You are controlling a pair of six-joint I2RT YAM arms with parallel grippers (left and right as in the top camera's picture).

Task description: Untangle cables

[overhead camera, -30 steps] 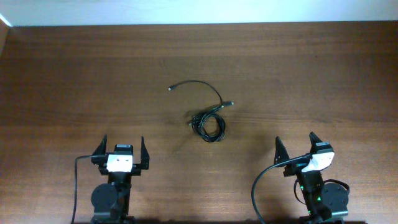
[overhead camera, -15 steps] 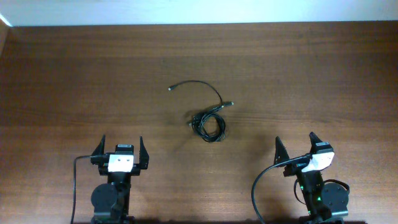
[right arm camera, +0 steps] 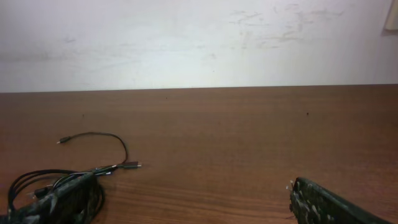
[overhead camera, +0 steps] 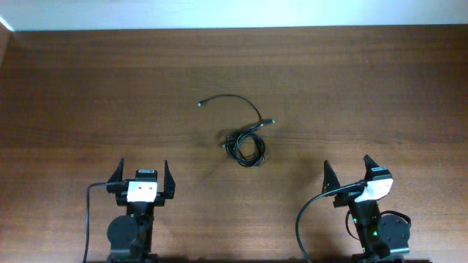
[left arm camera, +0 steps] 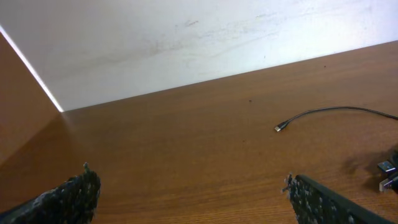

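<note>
- Overhead view: the cables (overhead camera: 245,146) were seen on the brown wooden counter (overhead camera: 380,88), near its middle and well apart from both hands.
- Most of the cord was bunched into a small knot of overlapping loops. The number of cords in it could not be made out.
- One strand was led out of the bunch in an arc toward the far left and was ended by an end plug (overhead camera: 199,104). A second plug (overhead camera: 271,122) was seen just beyond the bunch, at its far right.
- The left hand (overhead camera: 143,166) and the right hand (overhead camera: 346,164) were seen at the near edge. Each had its fingers spread wide, and nothing was held by either. The arm bases were cut off by the lower edge of the frame.
- Left wrist view: only the tips of the left hand (left arm camera: 188,175) were shown, in the lower corners, with the rest cut off. The fingers (left arm camera: 74,193) were set far apart, and only bare counter (left arm camera: 186,124) was seen between them.
- The arced strand (left arm camera: 336,111) and its end plug (left arm camera: 280,127) were seen to the right. The bunch itself was cut off by the right edge, where only a blurred connector or two (left arm camera: 388,169) could be made out.
- A white wall (left arm camera: 186,43) was seen beyond the counter's far edge.
- Right wrist view: the right hand (right arm camera: 193,182) was likewise widely opened and nothing was gripped.
- The looped bunch (right arm camera: 25,183) was partly hidden behind the finger (right arm camera: 62,199) at the lower left of the view, and partly cut off by the frame.
- The free strand (right arm camera: 106,137) and the second plug (right arm camera: 134,165) were seen beyond that finger.
</note>
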